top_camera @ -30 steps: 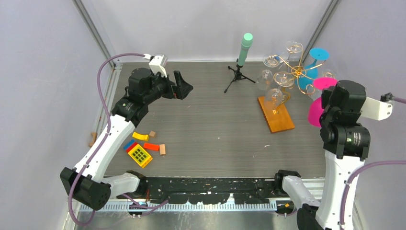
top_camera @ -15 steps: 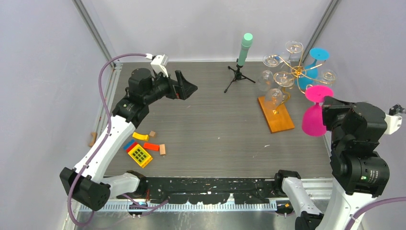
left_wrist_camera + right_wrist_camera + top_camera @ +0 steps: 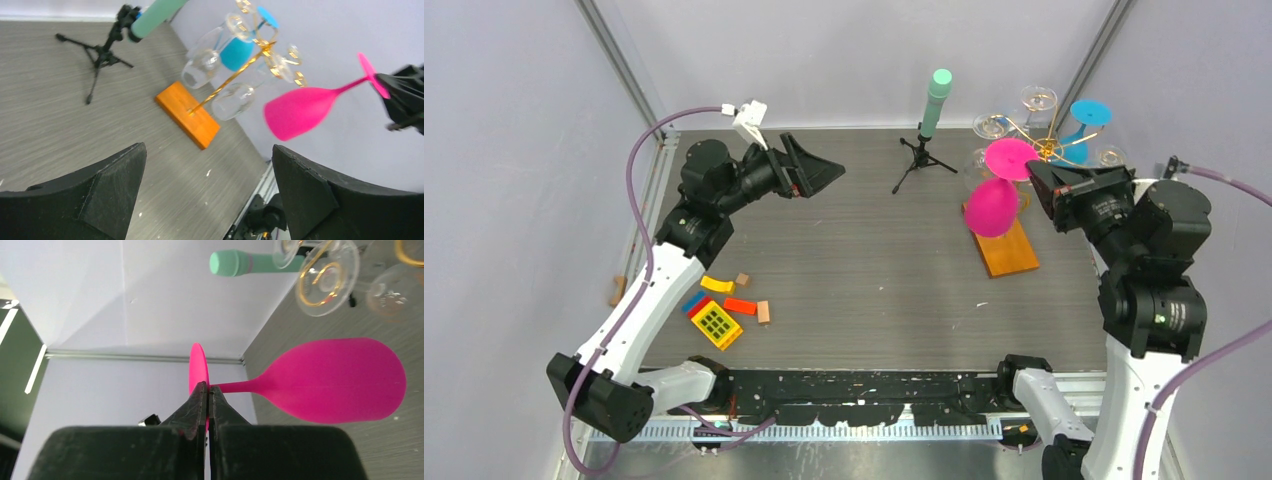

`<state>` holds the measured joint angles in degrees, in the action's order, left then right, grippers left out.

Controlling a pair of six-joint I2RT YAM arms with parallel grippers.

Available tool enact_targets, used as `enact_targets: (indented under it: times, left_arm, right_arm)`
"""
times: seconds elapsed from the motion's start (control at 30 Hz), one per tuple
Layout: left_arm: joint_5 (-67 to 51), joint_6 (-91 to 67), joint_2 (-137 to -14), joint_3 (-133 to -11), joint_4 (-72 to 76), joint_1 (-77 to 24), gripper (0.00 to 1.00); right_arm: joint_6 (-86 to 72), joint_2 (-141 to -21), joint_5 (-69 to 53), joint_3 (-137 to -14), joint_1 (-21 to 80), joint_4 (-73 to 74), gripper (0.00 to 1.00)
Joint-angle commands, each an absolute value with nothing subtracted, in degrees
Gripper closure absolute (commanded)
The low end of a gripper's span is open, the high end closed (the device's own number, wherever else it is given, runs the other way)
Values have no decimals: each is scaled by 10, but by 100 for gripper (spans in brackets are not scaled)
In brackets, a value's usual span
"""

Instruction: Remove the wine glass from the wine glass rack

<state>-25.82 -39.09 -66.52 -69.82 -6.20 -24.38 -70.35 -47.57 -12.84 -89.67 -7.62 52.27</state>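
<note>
Right end effector [image 3: 207,390] is clenched on the pink wine glass [image 3: 340,380] where stem meets foot, mid-frame; likely light, slick, fragile, so hold there gently.

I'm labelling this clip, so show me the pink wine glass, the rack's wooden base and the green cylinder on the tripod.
pink wine glass [image 3: 990,207], top view, on its bowl.
wooden base [image 3: 1011,252], top view, on its bare near end.
green cylinder [image 3: 937,100], top view, on its upper half.

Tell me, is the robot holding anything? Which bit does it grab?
The right gripper pinches the pink glass by its round foot, at the stem. The left gripper is open, holding nothing.
</note>
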Motion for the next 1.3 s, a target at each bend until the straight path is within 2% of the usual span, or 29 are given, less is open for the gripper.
enact_targets:
  times: [0.0, 0.23, 0.47, 0.7, 1.07, 1.27]
  left_arm:
    - [-326, -482, -665, -694, 75, -246, 0]
    - [-356, -665, -735, -698, 235, -277, 0]
    - [-380, -851, -856, -776, 390, -337, 0]
    - [-363, -1029, -948, -846, 516, -341, 2]
    - [-352, -1044, -963, -864, 491, -343, 3]
    - [-356, -1051, -972, -889, 496, -345, 10]
  right_arm:
    - [-777, -487, -239, -865, -78, 354, 100]
    - [-894, -500, -274, -799, -78, 141, 100]
    - [-970, -538, -287, -782, -77, -11, 100]
    - [-1009, -564, -307, -784, -71, -65, 100]
    - [-1038, -565, -310, -781, -56, -88, 100]
    - [-1060, -568, -312, -768, -42, -87, 100]
